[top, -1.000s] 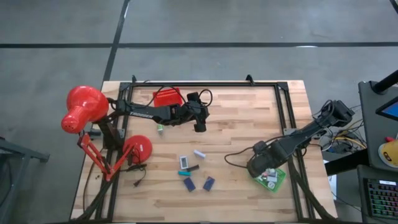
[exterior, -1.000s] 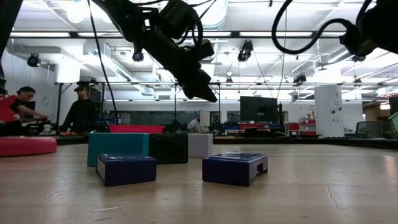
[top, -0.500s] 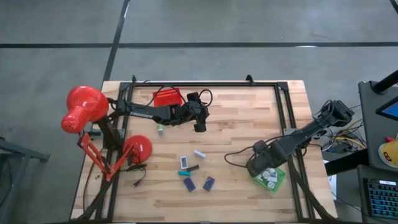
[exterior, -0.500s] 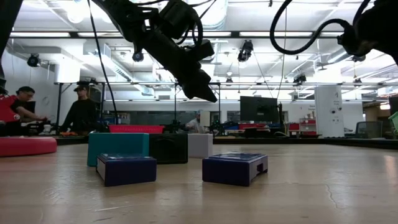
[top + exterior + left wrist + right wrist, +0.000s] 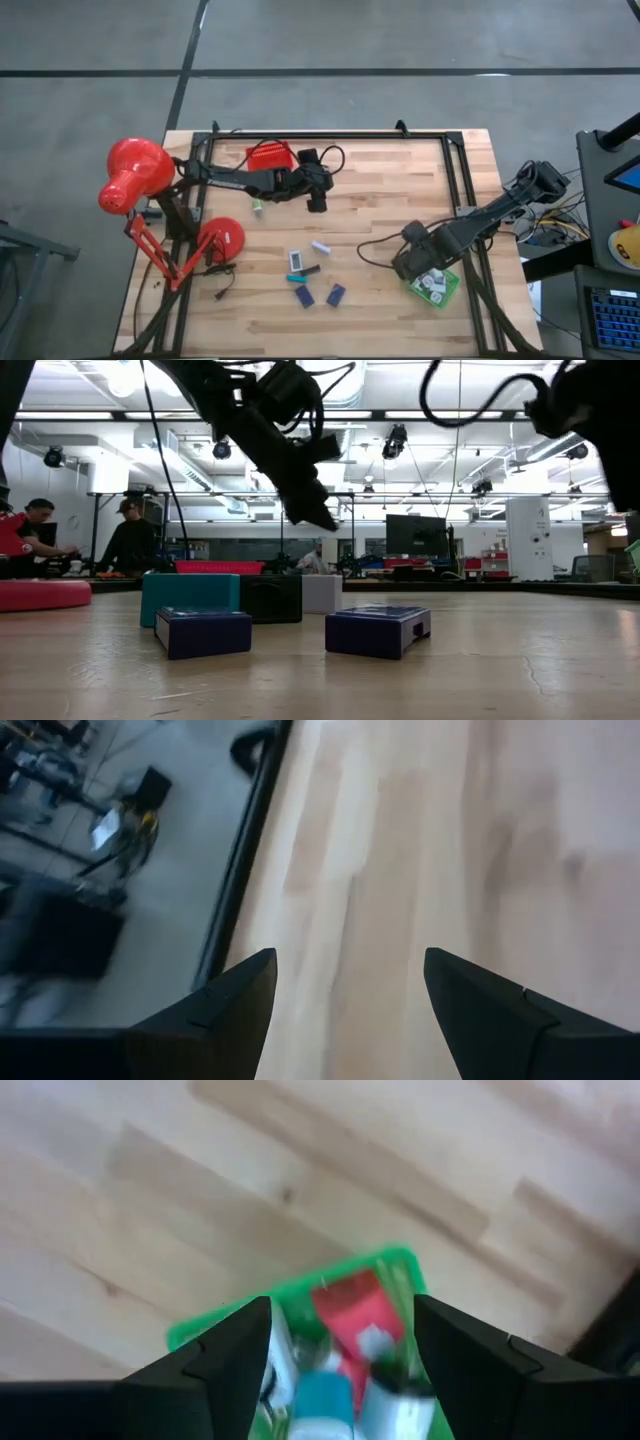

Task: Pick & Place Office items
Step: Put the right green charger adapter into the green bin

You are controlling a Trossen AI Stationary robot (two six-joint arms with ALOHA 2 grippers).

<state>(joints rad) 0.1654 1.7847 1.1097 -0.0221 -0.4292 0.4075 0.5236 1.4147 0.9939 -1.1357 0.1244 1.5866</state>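
The office items lie on the wood at mid-table: a teal and white block [image 5: 297, 262], a white piece [image 5: 320, 246], a dark clip [image 5: 308, 271] and two navy blocks [image 5: 305, 296] [image 5: 335, 294]. In the low view the navy blocks [image 5: 203, 632] [image 5: 378, 630] rest flat in front of a teal block [image 5: 190, 598]. My left gripper [image 5: 318, 202] hangs open over bare wood [image 5: 350, 955], on the far side of the pile. My right gripper [image 5: 408, 270] is open and empty, hovering by the left edge of the green tray [image 5: 447, 292], which holds several small pieces [image 5: 345, 1320].
A red desk lamp [image 5: 135, 175] with its round base [image 5: 222, 238] stands at the table's left edge. A red tray [image 5: 268, 157] sits near the far edge, with a tiny green piece [image 5: 257, 208] nearby. A black frame rail [image 5: 455, 190] runs along the right side. People sit far behind the table [image 5: 130, 545].
My right gripper has drifted a little toward the table's left, away from the green tray, staying open. My left gripper has shifted slightly toward the table's left and tipped a bit. The items on the table have not moved.
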